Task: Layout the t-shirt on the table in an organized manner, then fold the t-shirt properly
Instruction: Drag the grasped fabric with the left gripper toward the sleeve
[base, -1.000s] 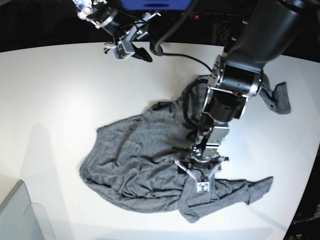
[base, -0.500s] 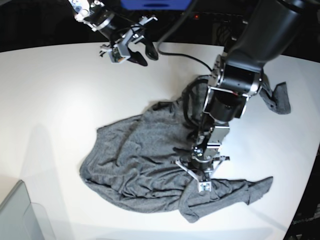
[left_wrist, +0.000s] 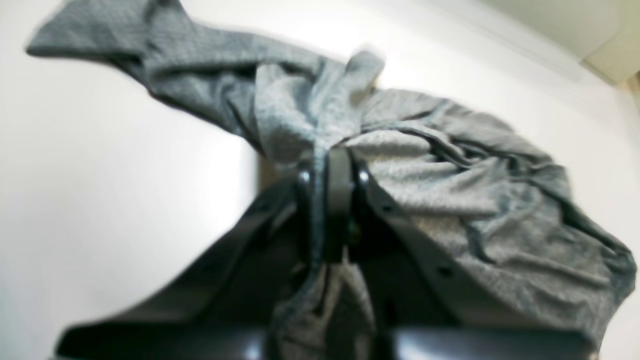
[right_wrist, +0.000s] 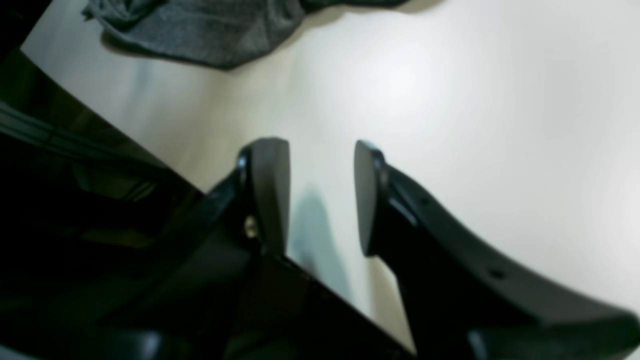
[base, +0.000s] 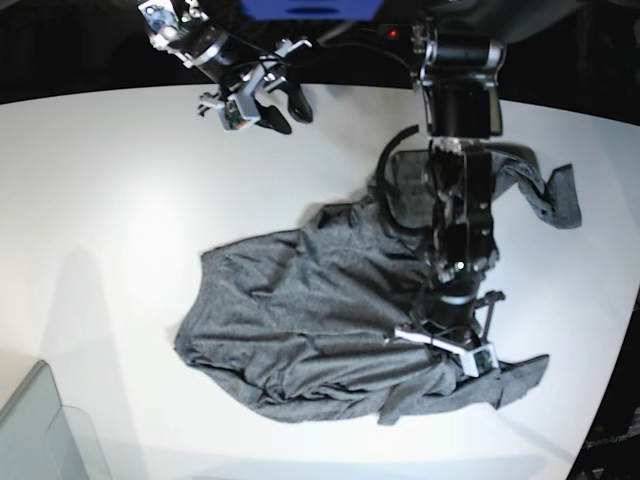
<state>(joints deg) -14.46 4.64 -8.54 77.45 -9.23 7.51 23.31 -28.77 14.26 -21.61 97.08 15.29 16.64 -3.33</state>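
Right now the left gripper (left_wrist: 327, 200) is pinched tight on a ridge of the t-shirt (base: 300, 310), with grey cloth squeezed between its two black fingers (left_wrist: 340, 190) and more cloth bunched below them in the left wrist view. From the base view that same gripper (base: 450, 345) sits over the shirt's lower edge, close to the end that trails toward the table's (base: 100, 200) curved rim, and the cloth around it is drawn up into folds.

The t-shirt lies crumpled across the middle of the table, not spread flat. One part reaches out past the left arm toward the table's far side, where a loose end (base: 560, 205) rests on the white surface. Wrinkles run through the whole body of the shirt.

Well apart from the shirt, the right gripper (base: 262, 103) hangs near the table's back edge. Its fingers (right_wrist: 270, 190) stand apart with bare table showing between them, and nothing is in them. Only a corner of the shirt (right_wrist: 200, 30) shows at the top of the right wrist view.

A translucent grey bin (base: 45, 430) sits at the table's near corner.
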